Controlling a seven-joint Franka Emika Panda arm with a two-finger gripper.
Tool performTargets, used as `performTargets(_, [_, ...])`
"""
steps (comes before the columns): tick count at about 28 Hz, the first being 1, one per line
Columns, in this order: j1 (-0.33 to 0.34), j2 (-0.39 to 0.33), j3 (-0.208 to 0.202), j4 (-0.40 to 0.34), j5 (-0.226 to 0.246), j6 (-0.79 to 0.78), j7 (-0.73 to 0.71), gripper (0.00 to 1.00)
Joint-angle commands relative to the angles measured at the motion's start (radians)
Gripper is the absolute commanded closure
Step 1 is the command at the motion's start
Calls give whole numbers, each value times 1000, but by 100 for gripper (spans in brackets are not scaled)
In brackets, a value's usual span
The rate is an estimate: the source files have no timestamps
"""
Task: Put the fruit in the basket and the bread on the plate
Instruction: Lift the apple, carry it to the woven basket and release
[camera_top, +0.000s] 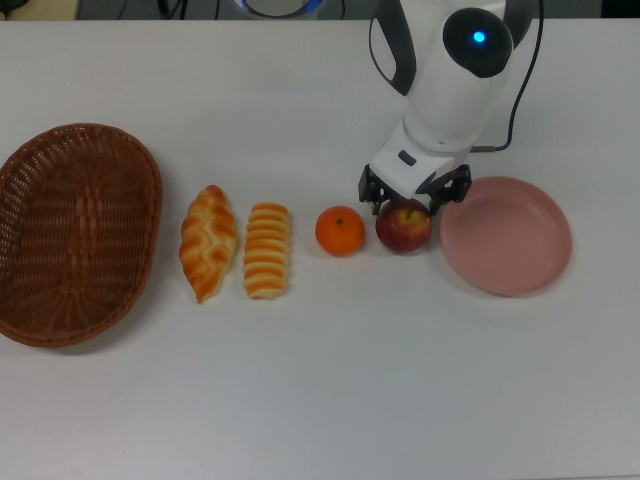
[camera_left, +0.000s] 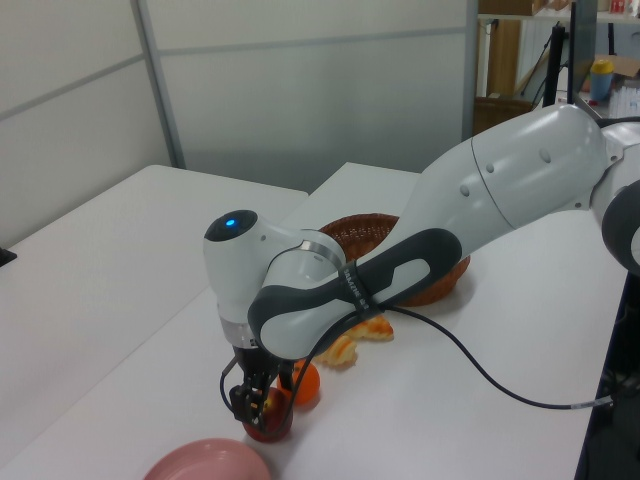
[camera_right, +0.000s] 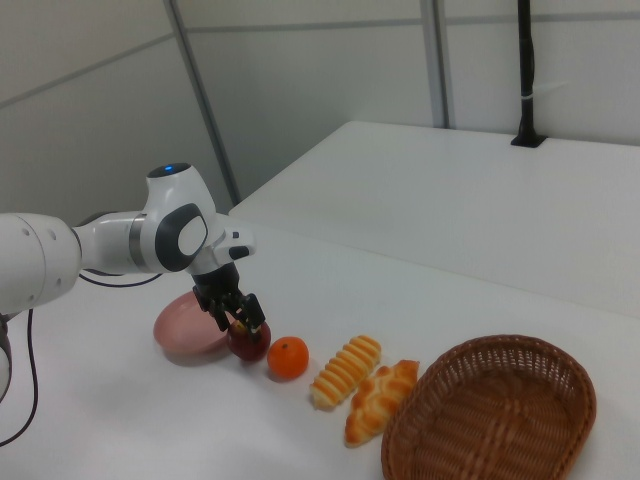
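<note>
My gripper (camera_top: 410, 197) is open and lowered over the dark red apple (camera_top: 404, 228), with one finger on each side of its top. The orange mandarin (camera_top: 340, 231) sits just to the top view's left of the apple. Further left lie the ribbed loaf (camera_top: 267, 250) and the braided loaf (camera_top: 208, 242). An empty wicker basket (camera_top: 75, 232) stands at the top view's far left. The empty pink plate (camera_top: 507, 236) lies right beside the apple. In the left view the gripper (camera_left: 257, 405) hides part of the apple (camera_left: 270, 430).
The arm's white body (camera_top: 450, 80) and its black cable (camera_top: 520, 90) reach in from the table's far edge above the plate. Bare white tabletop (camera_top: 330, 390) fills the near half in the top view.
</note>
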Motion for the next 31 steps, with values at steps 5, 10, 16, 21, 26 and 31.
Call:
performTargets(5, [12, 14, -8, -15, -54, 22, 27, 39])
performTargets(10, [7, 11, -9, -9, -63, 13, 23, 55])
performTargets(16, [-10, -18, -20, 19, -47, 4, 32, 55])
performTargets(21, [-37, -41, -20, 51, -39, -75, 32, 55])
performTargets(26, [-65, -96, -20, 51, -39, -104, 33, 55])
performTargets(31, [-128, -165, -23, 51, -37, -153, 30, 55])
